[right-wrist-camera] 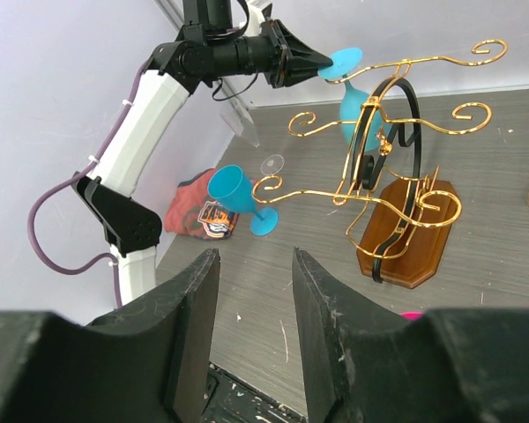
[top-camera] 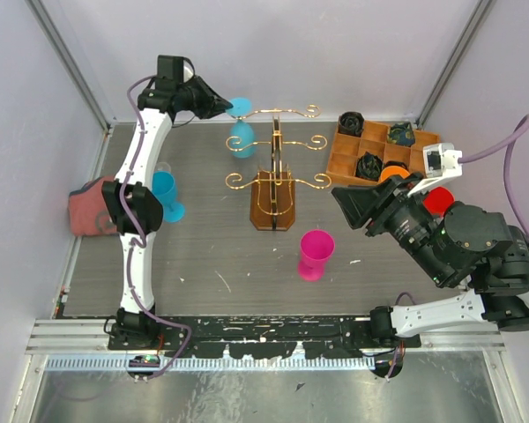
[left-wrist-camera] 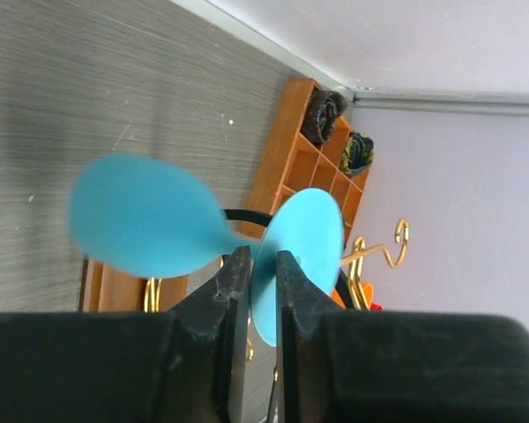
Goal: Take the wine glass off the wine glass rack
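Left gripper (left-wrist-camera: 263, 260) was clamped on the foot edge of the blue wine glass (left-wrist-camera: 150, 216), hanging at the scroll end of the wine glass rack (top-camera: 273, 210) upper-left arm. Grasp judged done; drawing it clear not yet done. Right gripper (right-wrist-camera: 254, 264) had its fingers apart, holding nothing.

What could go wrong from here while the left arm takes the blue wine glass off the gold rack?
1. The left fingers pinch the wine glass only at the edge of its thin foot; the bowl could swing or slip out.
2. The foot is close to a scroll end of the wine glass rack; if it catches, the pull might tip the rack.
3. A second blue glass stands beside the left arm's elbow and could be knocked.
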You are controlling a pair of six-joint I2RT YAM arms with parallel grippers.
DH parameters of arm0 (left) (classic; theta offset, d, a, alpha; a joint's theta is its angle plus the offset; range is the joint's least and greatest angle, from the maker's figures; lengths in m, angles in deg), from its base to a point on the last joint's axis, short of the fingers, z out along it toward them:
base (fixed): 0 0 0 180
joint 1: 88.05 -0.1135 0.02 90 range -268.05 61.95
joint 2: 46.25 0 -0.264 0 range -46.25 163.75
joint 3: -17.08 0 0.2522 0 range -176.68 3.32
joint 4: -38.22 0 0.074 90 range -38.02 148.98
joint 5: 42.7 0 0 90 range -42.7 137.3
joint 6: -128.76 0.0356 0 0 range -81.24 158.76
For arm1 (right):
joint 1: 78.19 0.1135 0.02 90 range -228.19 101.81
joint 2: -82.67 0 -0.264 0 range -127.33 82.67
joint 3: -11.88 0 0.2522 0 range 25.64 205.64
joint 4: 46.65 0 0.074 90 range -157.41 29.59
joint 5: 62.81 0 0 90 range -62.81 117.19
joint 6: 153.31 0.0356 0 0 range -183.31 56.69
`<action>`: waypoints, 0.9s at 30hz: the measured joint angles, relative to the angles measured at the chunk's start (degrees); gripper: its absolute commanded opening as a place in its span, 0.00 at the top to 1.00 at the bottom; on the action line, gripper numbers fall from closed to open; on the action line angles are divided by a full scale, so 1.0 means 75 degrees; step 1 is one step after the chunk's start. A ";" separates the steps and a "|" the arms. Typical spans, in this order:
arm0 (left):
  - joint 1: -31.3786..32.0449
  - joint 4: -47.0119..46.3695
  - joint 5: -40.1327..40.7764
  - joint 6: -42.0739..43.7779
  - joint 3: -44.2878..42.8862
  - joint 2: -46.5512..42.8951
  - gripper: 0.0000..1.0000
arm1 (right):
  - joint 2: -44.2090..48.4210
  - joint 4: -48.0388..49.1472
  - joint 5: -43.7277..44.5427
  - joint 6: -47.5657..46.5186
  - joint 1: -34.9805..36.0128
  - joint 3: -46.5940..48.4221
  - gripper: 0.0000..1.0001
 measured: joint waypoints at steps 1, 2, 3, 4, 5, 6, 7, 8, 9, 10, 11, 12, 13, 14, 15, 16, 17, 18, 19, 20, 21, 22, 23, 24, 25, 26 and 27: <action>0.0000 -0.0102 -0.0026 -0.0032 0.0026 -0.0012 0.95 | 0.0000 0.0000 0.0006 0.0006 0.0000 -0.0006 0.56; 0.0000 -0.0157 -0.0070 -0.0082 0.0050 -0.0032 1.00 | 0.0000 -0.0003 0.0012 0.0009 0.0000 -0.0017 0.56; 0.0000 -0.0259 -0.0105 -0.0105 0.0079 -0.0055 1.00 | 0.0000 -0.0003 0.0012 0.0012 0.0000 -0.0029 0.56; 0.0000 -0.0385 -0.0146 -0.0152 0.0093 -0.0082 1.00 | 0.0000 -0.0009 0.0015 0.0015 0.0000 -0.0044 0.56; 0.0006 -0.0449 -0.0154 -0.0181 0.0099 -0.0108 1.00 | 0.0003 -0.0009 0.0015 0.0017 0.0003 -0.0055 0.56; 0.0009 -0.0501 -0.0146 -0.0181 0.0102 -0.0134 1.00 | 0.0009 -0.0017 0.0015 0.0023 0.0000 -0.0064 0.56; 0.0015 -0.0495 -0.0143 -0.0187 0.0114 -0.0157 1.00 | 0.0023 -0.0020 0.0017 0.0035 0.0000 -0.0087 0.56; 0.0017 -0.0498 -0.0125 -0.0184 0.0140 -0.0175 1.00 | 0.0041 -0.0029 0.0017 0.0041 0.0000 -0.0111 0.56; 0.0020 -0.0498 -0.0122 -0.0187 0.0178 -0.0189 1.00 | 0.0076 -0.0026 0.0017 0.0047 0.0000 -0.0143 0.56; 0.0020 -0.0501 -0.0111 -0.0187 0.0224 -0.0210 1.00 | 0.0105 -0.0029 0.0017 0.0061 0.0000 -0.0175 0.57; 0.0020 -0.0536 -0.0099 -0.0201 0.0294 -0.0242 1.00 | 0.0134 -0.0035 0.0017 0.0070 0.0000 -0.0201 0.56; 0.0020 -0.0592 -0.0087 -0.0213 0.0393 -0.0297 1.00 | 0.0152 -0.0032 0.0017 0.0076 0.0000 -0.0213 0.57; 0.0020 -0.0662 -0.0085 -0.0239 0.0501 -0.0361 1.00 | 0.0178 -0.0032 0.0020 0.0093 0.0000 -0.0230 0.56; 0.0020 -0.0729 -0.0087 -0.0274 0.0615 -0.0425 1.00 | 0.0192 -0.0032 0.0020 0.0105 0.0000 -0.0245 0.56; 0.0020 -0.0781 -0.0093 -0.0303 0.0694 -0.0481 1.00 | 0.0198 -0.0038 0.0023 0.0122 0.0000 -0.0256 0.56; 0.0017 -0.0793 -0.0093 -0.0323 0.0723 -0.0501 1.00 | 0.0198 -0.0038 0.0023 0.0140 0.0000 -0.0259 0.56; 0.0017 -0.0822 -0.0096 -0.0338 0.0755 -0.0516 1.00 | 0.0198 -0.0035 0.0026 0.0157 0.0000 -0.0265 0.56; 0.0017 -0.0871 -0.0093 -0.0350 0.0825 -0.0545 1.00 | 0.0198 -0.0044 0.0026 0.0172 0.0000 -0.0271 0.57; 0.0017 -0.0938 -0.0096 -0.0356 0.0941 -0.0595 1.00 | 0.0201 -0.0044 0.0029 0.0184 0.0000 -0.0283 0.56; 0.0012 -0.1017 -0.0105 -0.0373 0.1105 -0.0673 1.00 | 0.0216 -0.0044 0.0032 0.0187 0.0003 -0.0303 0.56; 0.0003 -0.1172 -0.0140 -0.0414 0.1352 -0.0787 1.00 | 0.0230 -0.0061 0.0035 0.0192 0.0000 -0.0318 0.56; -0.0017 -0.1425 -0.0195 -0.0493 0.1722 -0.0970 1.00 | 0.0239 -0.0070 0.0047 0.0201 0.0000 -0.0329 0.56; -0.0050 -0.1687 -0.0251 -0.0592 0.2084 -0.1148 1.00 | 0.0248 -0.0073 0.0050 0.0213 0.0000 -0.0341 0.56; -0.0090 -0.1923 -0.0303 -0.0676 0.2410 -0.1311 1.00 | 0.0248 -0.0079 0.0052 0.0213 0.0000 -0.0341 0.56; -0.0157 -0.2159 -0.0379 -0.0787 0.2818 -0.1515 1.00 | 0.0245 -0.0079 0.0055 0.0216 0.0003 -0.0344 0.57; -0.0216 -0.2305 -0.0469 -0.0857 0.3095 -0.1661 1.00 | 0.0242 -0.0082 0.0055 0.0219 0.0003 -0.0347 0.57; -0.0251 -0.2436 -0.0539 -0.0930 0.3296 -0.1772 1.00 | 0.0242 -0.0085 0.0058 0.0219 0.0000 -0.0347 0.56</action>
